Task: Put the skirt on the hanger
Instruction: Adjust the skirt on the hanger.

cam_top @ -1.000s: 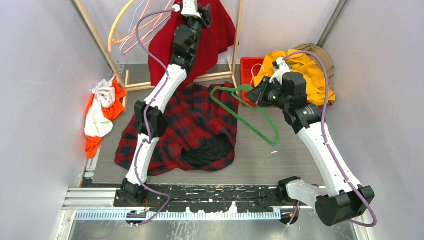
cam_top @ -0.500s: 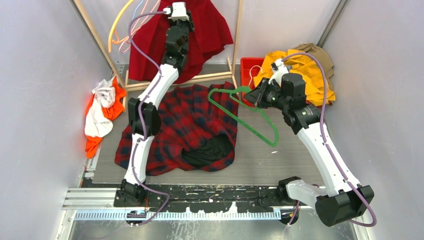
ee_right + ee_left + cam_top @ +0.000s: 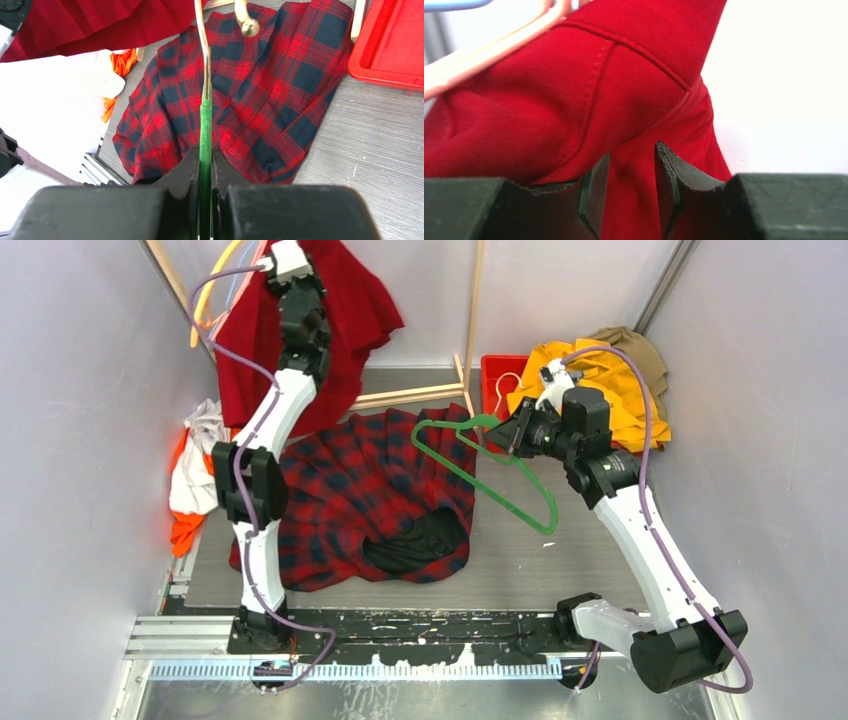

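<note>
The left gripper (image 3: 631, 192) is part open against the skirt (image 3: 350, 310), which hangs high beside the far-left wall. The hanger (image 3: 494, 46) crosses the skirt's seamed edge. The right gripper (image 3: 205, 157) is clamped on the green hanger (image 3: 205, 125), above the plaid shirt (image 3: 350, 490).

The skirt (image 3: 549, 115) is showing a matt, fine twill weave with stitched seams. The hanger (image 3: 479, 57) is reading as smooth, glossy plastic. The fingers (image 3: 591, 197) of the left gripper (image 3: 631, 170) are appearing dark and matt (rough at the edges). The plaid shirt (image 3: 260, 100) is presenting soft woven cloth; the green hanger (image 3: 205, 127) is looking smooth; the table (image 3: 370, 150) is showing grey brushed grain.
</note>
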`<state>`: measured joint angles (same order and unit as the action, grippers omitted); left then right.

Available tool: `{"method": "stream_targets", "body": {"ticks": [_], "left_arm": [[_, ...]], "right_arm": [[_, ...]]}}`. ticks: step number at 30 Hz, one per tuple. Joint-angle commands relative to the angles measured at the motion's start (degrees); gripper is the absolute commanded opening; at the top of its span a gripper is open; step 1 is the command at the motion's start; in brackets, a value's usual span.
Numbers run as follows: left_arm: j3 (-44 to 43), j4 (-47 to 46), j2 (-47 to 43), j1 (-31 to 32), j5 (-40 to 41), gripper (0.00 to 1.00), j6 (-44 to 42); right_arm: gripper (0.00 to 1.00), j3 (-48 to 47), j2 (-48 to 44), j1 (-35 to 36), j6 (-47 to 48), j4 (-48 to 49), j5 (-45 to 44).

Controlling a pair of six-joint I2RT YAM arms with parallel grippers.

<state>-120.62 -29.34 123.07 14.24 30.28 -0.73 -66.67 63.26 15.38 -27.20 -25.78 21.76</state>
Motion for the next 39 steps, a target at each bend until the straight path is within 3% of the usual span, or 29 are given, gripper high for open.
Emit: {"method": "stream_targets", "body": {"ticks": [1, 6, 14, 21, 29, 36, 39], "left_arm": [[5.88, -7.53, -9.93, -3.84, 9.15, 0.39, 0.48], [13.44, -4.23, -16.56, -8.26, 11.40, 0.39, 6.87], [18.32, 0.49, -22.54, -13.34, 13.34, 0.39, 12.23], [24.18, 6.03, -30.08, -13.52, 5.67, 0.40, 22.15], [31.12, 11.98, -41.36, -8.38, -2.47, 0.41, 28.13], [36.26, 20.27, -49.18, -0.36, -7.91, 0.41, 28.78], [35.95, 28.01, -51.37, 3.27, -11.53, 0.39, 28.62]], "right_arm": [[0.01, -0.17, -1.01, 0.18, -0.98, 4.10, 1.92], [0.01, 0.05, -0.79, 0.18, -2.07, 4.57, 3.08], [0.01, 0.15, -0.75, 0.27, -4.13, 5.88, 5.06], [0.01, -0.04, -1.59, 0.20, -4.18, 4.98, 5.59], [0.01, 0.81, -5.48, 0.24, -3.91, 2.10, 5.25], [0.01, 1.18, -12.16, 0.21, -2.88, -7.51, 3.81], [0.01, 0.10, -15.70, 0.27, -1.10, -15.65, 5.22]]}}
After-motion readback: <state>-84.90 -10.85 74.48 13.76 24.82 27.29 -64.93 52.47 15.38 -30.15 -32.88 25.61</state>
